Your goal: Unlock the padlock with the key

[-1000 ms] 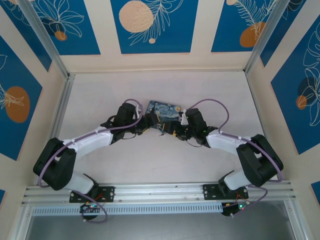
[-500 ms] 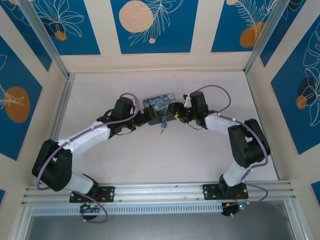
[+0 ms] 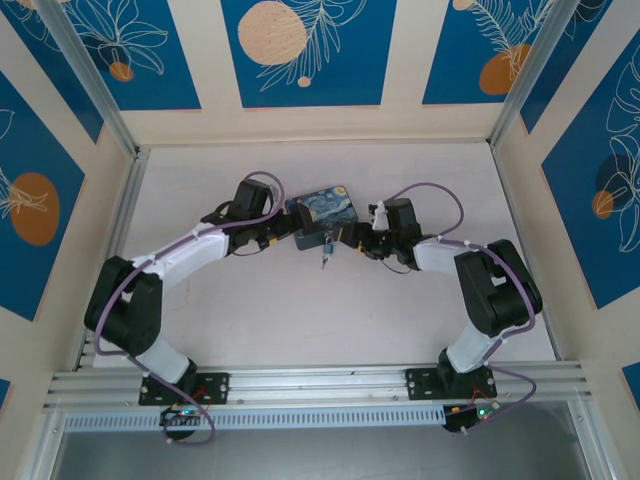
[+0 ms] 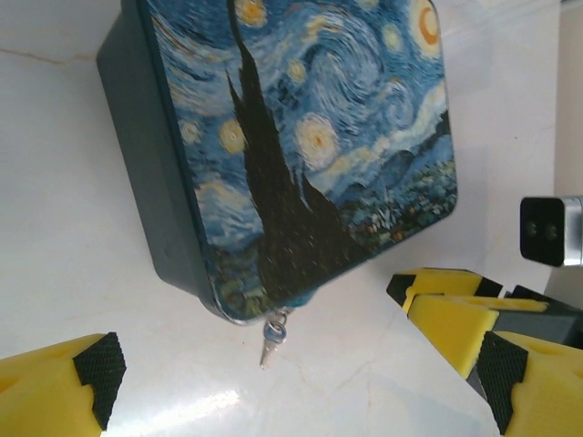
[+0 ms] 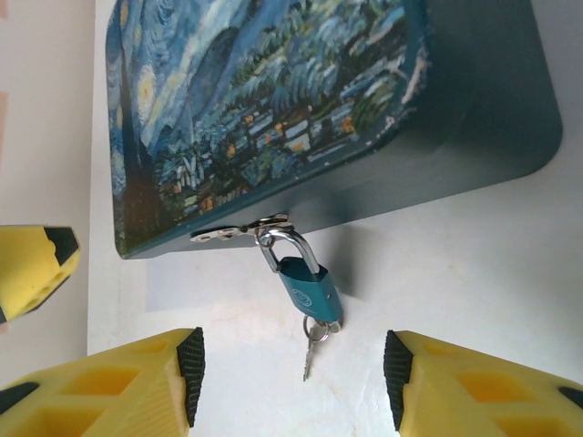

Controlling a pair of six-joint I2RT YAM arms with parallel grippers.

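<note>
Facing each other across a swirl-painted box (image 3: 320,212) on a pale counter (image 3: 300,310), two robot hands sit low, the left with fingers spread wide, the right about half open, both holding nothing. Seen from the right wrist, the right hand (image 5: 291,375) points at the box's near wall. The teal padlock (image 5: 310,287) lies straight ahead of it, centred between its yellow fingers (image 5: 137,387), with its shackle hooked through a metal hasp (image 5: 241,229). The thin grey key (image 5: 308,353) trails from the padlock's bottom end toward the hand, closer to the fingertips than the padlock body is. It hangs from a ring there. The left hand (image 4: 301,382) is on the box's other side, with the padlock ahead of it and slightly to one side.

The step appears to be gripping the key. The right hand would do well to creep forward low, close gently on the flat key head rather than the shaft, then twist without pulling. The left hand could pinch the padlock body so it does not spin along.
</note>
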